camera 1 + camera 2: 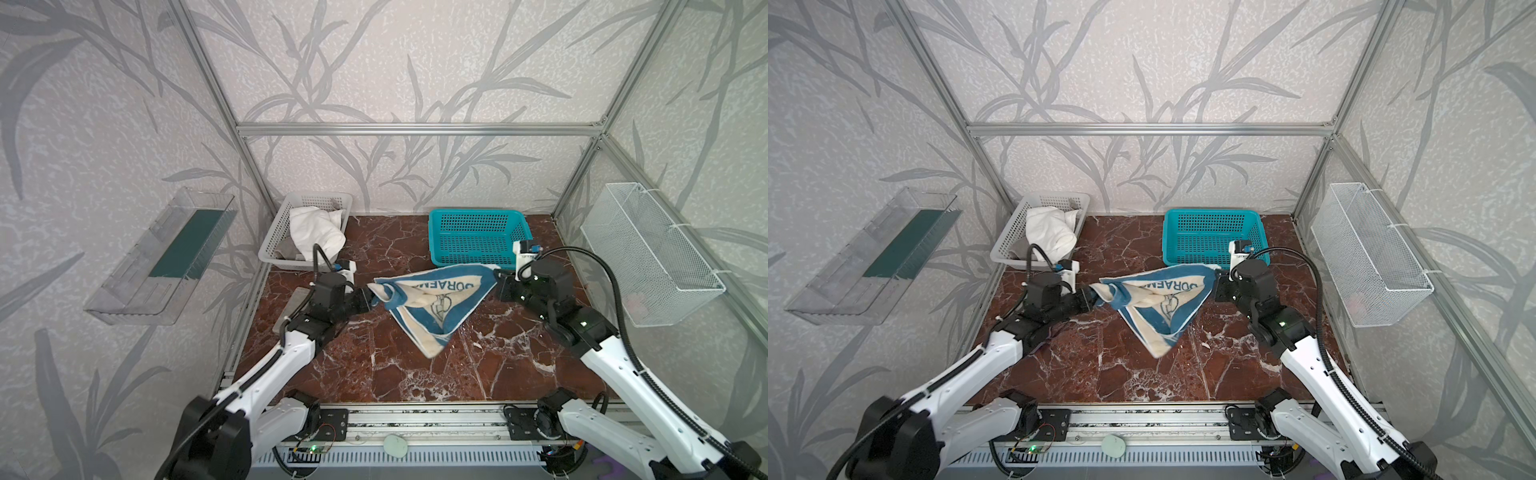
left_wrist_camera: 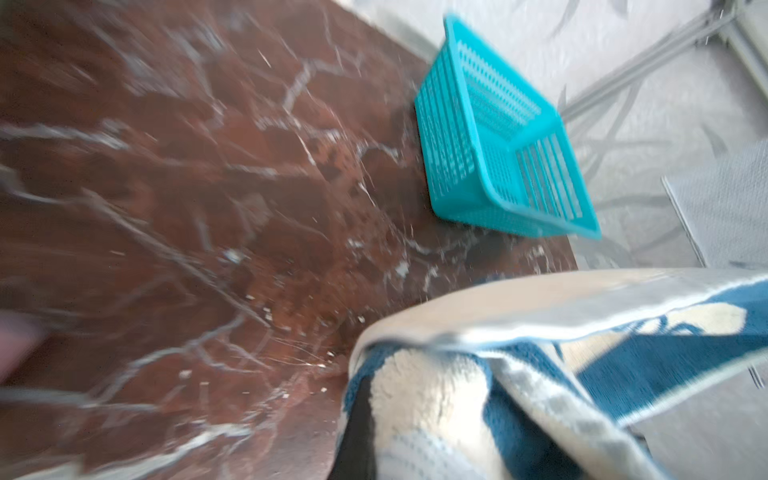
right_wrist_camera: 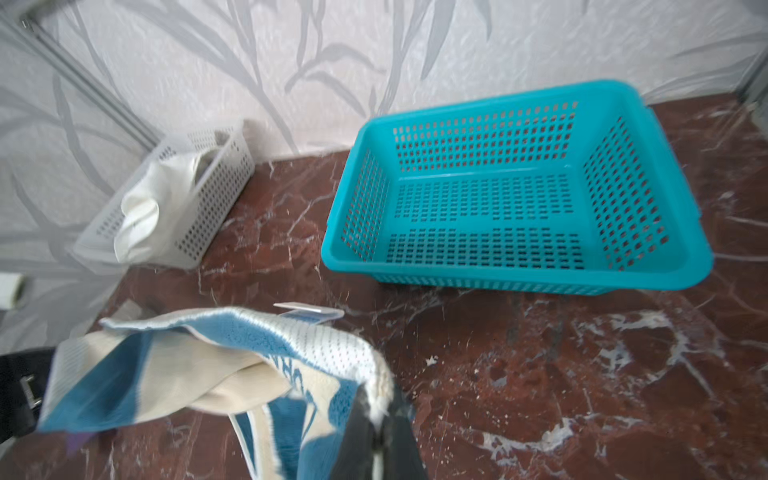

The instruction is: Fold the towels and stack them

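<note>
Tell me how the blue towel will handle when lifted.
Probably floppy: the blue towel sags to a drooping point between the left gripper and right gripper. Likely light, since corner pinches carry it. Its fuzzy pile should resist slipping.

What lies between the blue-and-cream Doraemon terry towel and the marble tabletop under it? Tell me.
Nothing visible. The towel hangs stretched between the left gripper and right gripper, both shut on its corners, over the marble tabletop. The teal plastic basket stands behind it, apart.
</note>
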You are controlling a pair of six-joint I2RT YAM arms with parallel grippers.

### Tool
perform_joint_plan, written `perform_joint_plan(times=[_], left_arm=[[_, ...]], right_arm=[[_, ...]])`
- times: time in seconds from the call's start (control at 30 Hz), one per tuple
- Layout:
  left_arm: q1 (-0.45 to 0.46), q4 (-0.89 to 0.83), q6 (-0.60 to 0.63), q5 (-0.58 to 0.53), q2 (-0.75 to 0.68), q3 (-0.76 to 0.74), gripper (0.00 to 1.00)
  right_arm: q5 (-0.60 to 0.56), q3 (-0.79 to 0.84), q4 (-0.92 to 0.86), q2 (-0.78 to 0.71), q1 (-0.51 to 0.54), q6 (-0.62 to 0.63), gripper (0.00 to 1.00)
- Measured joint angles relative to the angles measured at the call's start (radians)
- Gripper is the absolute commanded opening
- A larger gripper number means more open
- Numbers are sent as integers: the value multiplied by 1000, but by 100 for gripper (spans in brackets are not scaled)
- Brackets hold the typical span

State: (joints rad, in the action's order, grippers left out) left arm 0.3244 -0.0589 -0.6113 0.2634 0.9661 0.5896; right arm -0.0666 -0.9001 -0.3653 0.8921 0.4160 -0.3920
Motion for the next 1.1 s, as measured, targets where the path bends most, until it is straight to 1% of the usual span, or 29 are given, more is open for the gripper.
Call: perform_joint_plan(times=[0.1,0.13,0.2,0.23,0.3,0.37,0.4,0.47,0.53,0.6,0.7,0.77,0.83,0.97,1.03,1.1], left_arm=[[-8,-128,17,-68,-142,5,0],[-8,-158,14,-83,-168,-4,6],[-8,-182,1,-93,-177,-49,36],[-8,-188,-16,-94,-170,-83,47],[-8,-222,-43,-92,-141,-157,56],[-8,-283,-53,-95,-106,-202,57],[-8,-310,-53,-99,-101,-208,57],[-8,-338,-33,-108,-103,-193,57],[-8,-344,1,-109,-97,-148,57],[-8,-325,46,-96,-76,-82,57],[-3,-219,117,-42,-4,-7,57],[20,-155,162,-12,84,36,57],[56,-150,197,-2,188,106,57],[179,-167,264,-37,389,302,54],[227,-161,251,-36,467,377,52],[262,-136,207,-20,546,425,52]], right_arm=[[54,3,0,-28,-19,-4,0],[76,26,11,-35,-19,-11,0],[113,108,31,-52,-19,-37,0],[134,170,36,-61,-19,-56,0],[156,288,30,-73,-19,-90,0],[174,404,6,-93,-19,-124,0],[178,435,-8,-103,-19,-136,0],[183,486,-32,-130,-19,-154,0],[185,497,-34,-140,-19,-162,0],[185,497,-23,-140,-19,-162,0],[184,500,-6,-130,-19,-161,0],[183,507,11,-117,-19,-160,0],[182,515,23,-106,-19,-157,0],[181,522,41,-89,-19,-150,0],[181,527,57,-82,-19,-145,0],[181,529,72,-70,-19,-139,0]])
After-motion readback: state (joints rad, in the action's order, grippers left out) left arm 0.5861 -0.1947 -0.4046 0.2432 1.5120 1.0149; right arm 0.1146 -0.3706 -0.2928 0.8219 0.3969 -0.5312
